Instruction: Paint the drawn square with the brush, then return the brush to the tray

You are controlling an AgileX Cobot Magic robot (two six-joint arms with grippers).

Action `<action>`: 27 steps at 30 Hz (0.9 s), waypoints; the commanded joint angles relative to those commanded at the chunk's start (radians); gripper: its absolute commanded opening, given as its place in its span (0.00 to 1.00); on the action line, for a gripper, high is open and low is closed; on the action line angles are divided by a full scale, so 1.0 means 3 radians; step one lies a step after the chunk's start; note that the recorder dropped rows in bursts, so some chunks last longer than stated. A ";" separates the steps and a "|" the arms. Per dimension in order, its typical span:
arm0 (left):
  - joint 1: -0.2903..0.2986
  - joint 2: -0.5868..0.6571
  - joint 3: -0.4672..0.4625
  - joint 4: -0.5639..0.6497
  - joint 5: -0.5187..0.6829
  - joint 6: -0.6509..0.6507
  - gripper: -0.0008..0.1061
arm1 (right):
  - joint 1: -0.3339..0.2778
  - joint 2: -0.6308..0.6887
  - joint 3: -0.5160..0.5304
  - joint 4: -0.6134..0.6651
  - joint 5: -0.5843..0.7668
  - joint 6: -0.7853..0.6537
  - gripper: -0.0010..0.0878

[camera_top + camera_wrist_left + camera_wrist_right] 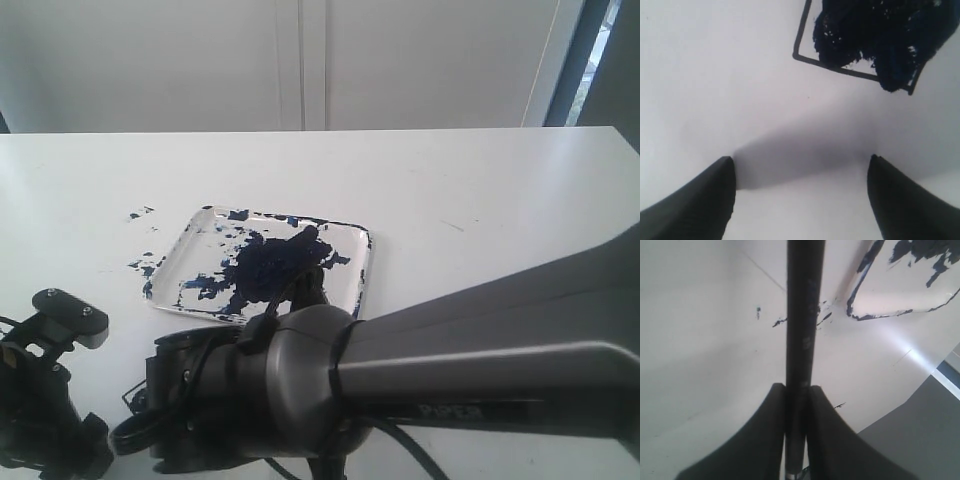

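Observation:
In the right wrist view my right gripper [799,390] is shut on the brush [804,315], whose black handle runs straight out between the fingers. Its tip does not show. The tray [350,285], white with a big dark blue blotch, sits mid-table; one corner [900,295] lies just past the brush handle. The drawn square [865,45] shows in the left wrist view, its inside smeared dark blue. It lies a short way beyond my left gripper [800,160], which is open over bare table. In the exterior view my right arm [300,390] covers most of the square.
Paint splatters [145,265] mark the table left of the tray, and more specks [780,321] lie beside the brush handle. My left arm [50,390] stands at the near left corner. The table edge and grey floor [925,435] are close to the right gripper.

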 joint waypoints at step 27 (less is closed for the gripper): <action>0.0000 0.0000 0.0000 0.0000 0.0000 0.0000 0.71 | -0.0157 0.0007 0.0000 -0.0047 0.0061 0.0185 0.01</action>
